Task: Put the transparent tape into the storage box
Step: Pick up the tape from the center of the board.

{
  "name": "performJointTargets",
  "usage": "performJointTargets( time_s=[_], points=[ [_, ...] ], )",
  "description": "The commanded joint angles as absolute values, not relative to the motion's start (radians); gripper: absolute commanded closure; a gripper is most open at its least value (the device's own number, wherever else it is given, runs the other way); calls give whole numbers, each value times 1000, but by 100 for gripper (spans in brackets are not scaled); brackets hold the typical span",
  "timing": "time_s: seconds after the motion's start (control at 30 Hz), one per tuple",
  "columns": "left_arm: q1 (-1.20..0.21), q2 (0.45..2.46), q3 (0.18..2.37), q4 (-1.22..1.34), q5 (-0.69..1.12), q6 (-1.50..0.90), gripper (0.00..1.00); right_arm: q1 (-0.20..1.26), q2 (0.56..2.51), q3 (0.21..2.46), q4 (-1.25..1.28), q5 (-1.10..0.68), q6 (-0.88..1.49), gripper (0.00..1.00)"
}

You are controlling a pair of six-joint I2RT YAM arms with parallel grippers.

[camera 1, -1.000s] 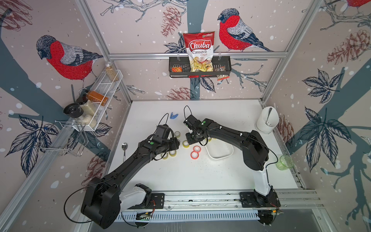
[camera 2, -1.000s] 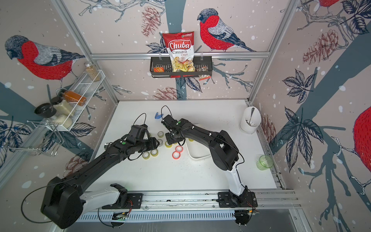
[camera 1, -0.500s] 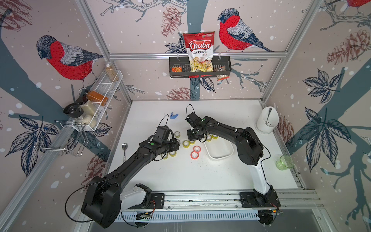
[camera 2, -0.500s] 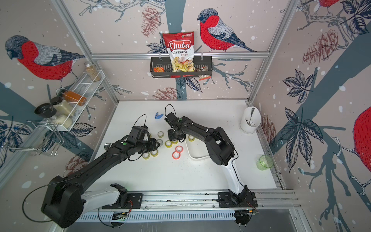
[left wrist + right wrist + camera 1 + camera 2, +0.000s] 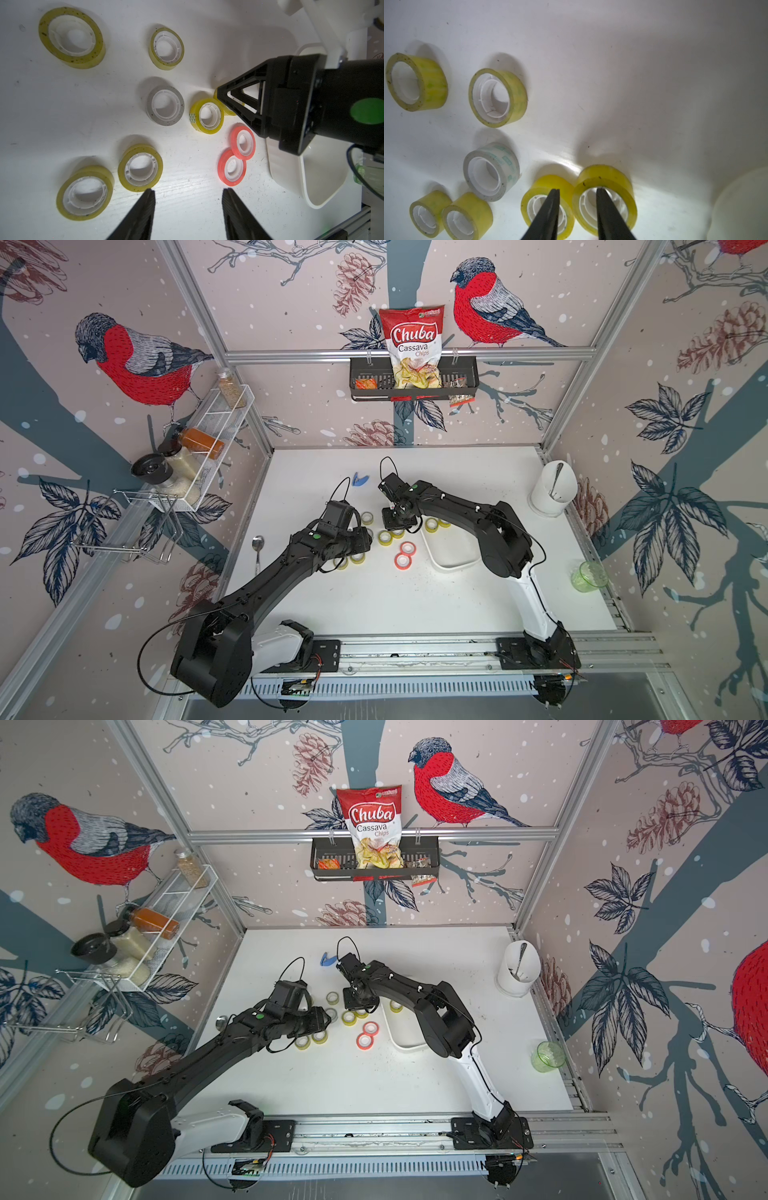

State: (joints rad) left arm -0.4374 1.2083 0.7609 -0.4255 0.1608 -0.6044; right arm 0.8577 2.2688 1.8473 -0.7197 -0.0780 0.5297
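The right pincer (image 5: 577, 190), jaws partly apart and clamped on nothing visible, points down with one finger over the core hole of each of two touching yellowish see-through tape rolls (image 5: 608, 174). These lie flat on the table (image 5: 374, 605) near the storage box (image 5: 453, 567), while the left pincer (image 5: 188, 190) hovers partly open and empty by other rolls. Such a roll is judged light, stiff and smooth-sided, so the surest hold is probably across a single ring wall, one finger in the core and one outside.
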Motion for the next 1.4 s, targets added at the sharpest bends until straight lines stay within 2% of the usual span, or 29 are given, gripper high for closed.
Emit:
performJointTargets(
  time_s=[0.0,0.4,0.9,1.37],
  points=[
    [-434,1209,771,-400,173,-601,43,859,2281,1856,-741,-79,550,69],
    [-433,1222,780,-398,176,-592,43,860,2307,1848,-745,-63,548,67],
    [-431,1228,783,-398,176,-588,43,868,2289,1898,-776,-21,534,84],
    [-431,1234,791,-386,202,-590,43,879,2146,1950,-841,7,515,85]
  ],
)
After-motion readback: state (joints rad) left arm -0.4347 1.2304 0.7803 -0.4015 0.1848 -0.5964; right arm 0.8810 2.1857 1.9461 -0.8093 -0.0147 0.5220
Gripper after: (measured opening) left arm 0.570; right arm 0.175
